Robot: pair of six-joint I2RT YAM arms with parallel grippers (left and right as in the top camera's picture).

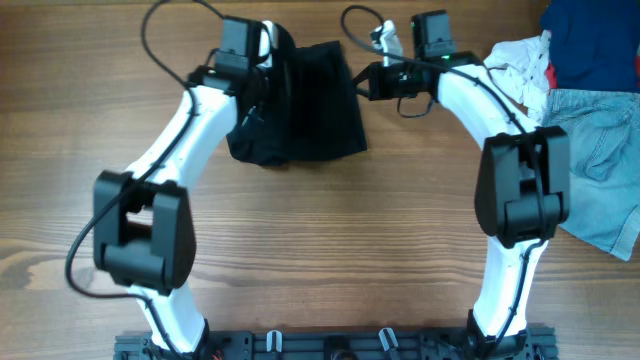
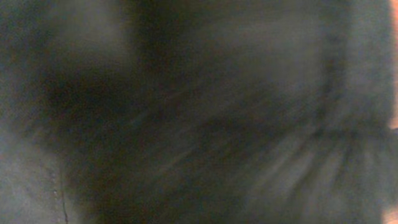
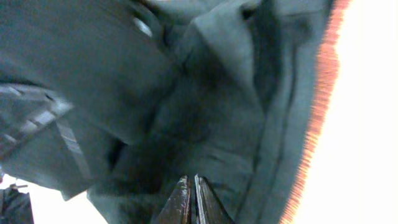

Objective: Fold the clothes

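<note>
Well, from above, the black clothes (image 1: 305, 110) lie in a lumpy dark heap near the far side of the bench (image 1: 330, 240), between the two arms. The left end effector (image 1: 262, 80) sits over the heap's left edge. The right end effector (image 1: 362, 82) is at its right edge. I think each arm takes one side so the cloth can be pulled flat or turned over evenly. Off to the right, well apart from the heap, lie blue jean shorts (image 1: 600, 170), a dark blue cloth (image 1: 590, 35) and a white and red cloth (image 1: 520, 62). They seem set aside so they stay out of the way.

The left wrist view shows only blurry dark cloth, very close. No fingers can be seen, so I cannot tell if the left end effector is apart or together, or if it holds anything. The camera looks pushed right up to the cloth, which fits reaching in for an edge.

In the right wrist view the two fingers (image 3: 181, 202) are pressed together. Their tips are right at the dark cloth, which fills most of the picture with folds and a seam. I cannot tell if a thin bit of cloth is nipped between them. The fold does not look finished, since the heap is bumpy.
</note>
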